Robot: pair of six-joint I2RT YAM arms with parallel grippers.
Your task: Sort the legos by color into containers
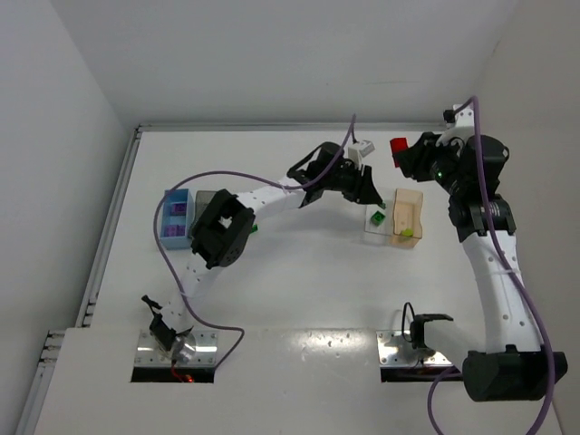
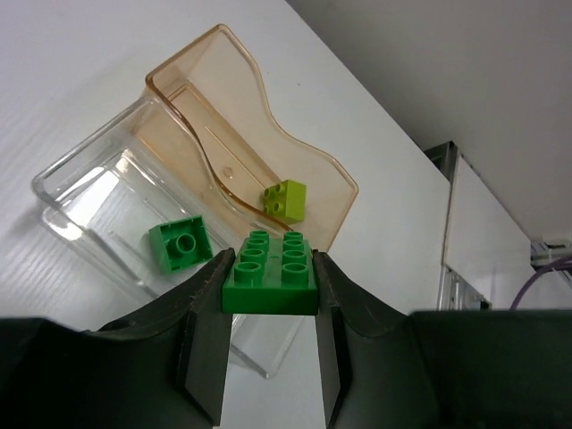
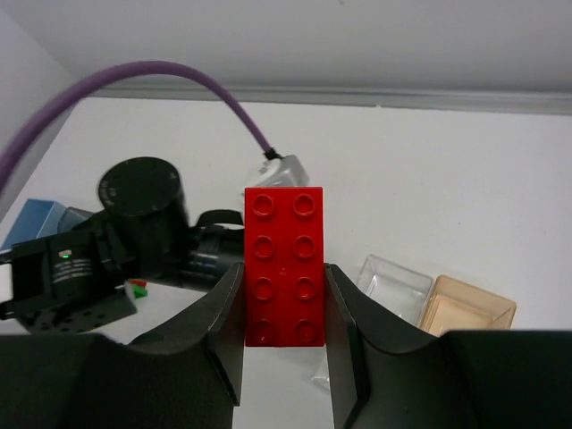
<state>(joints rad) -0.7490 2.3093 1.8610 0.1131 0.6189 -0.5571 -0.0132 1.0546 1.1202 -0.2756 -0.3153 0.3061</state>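
The table (image 1: pixel 299 299) carries the clear bin (image 2: pixel 89 188) and tan-orange bin (image 2: pixel 223 98), set touching. The left fingers (image 2: pixel 204 331) are clamped on 1 green brick (image 2: pixel 268 273) over the clear bin's rim. Released here, it could clip that rim and bounce out. The right fingers (image 3: pixel 223 331) pinch 1 red brick (image 3: pixel 284 264) aloft nearby, so the arms could collide.

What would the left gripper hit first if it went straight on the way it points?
Probably the clear bin, just beyond the green brick the left gripper holds; the tan-orange bin sits alongside; depth is unclear.
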